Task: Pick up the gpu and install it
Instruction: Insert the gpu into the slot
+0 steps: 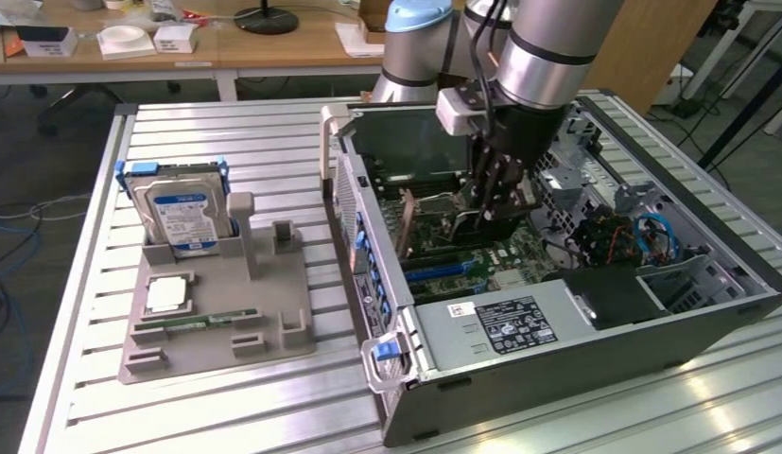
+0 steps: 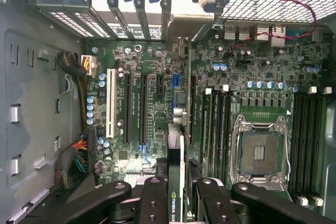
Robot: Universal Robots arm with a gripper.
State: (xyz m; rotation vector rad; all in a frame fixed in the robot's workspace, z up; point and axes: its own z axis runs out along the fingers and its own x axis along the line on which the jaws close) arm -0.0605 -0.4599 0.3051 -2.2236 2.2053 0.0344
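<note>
Gripper point(image 2: 176, 195): closed on the gpu, the thin card pinched edge-on between the two black fingers point(image 2: 153, 198), as seen in the wrist view.
Gpu point(image 2: 175, 182): held on edge, a green logo visible on its near edge; carried inside the open computer case point(image 1: 693, 331), above the motherboard point(image 2: 252, 72).
Pick-up: judged done, since the card is off the bench and in the grip.
Expansion slots point(image 2: 127, 108): long black slots and one white slot are seen bare; the card is not seated in any of them, and it hangs over the region just beside the black slots.
Installation: judged still open; alignment with a slot and pressing home are not shown as done.
CPU socket point(image 2: 261, 153): left empty, flanked by memory slots.
Rear bracket bays point(image 2: 121, 3): blue latches line the far edge of the case.
Grey fixture point(image 1: 214, 322): on the exterior view's left, well apart from the case, a hard drive point(image 1: 182, 213) is stood upright in it and a memory stick point(image 1: 195, 322) stands on its long edge.
</note>
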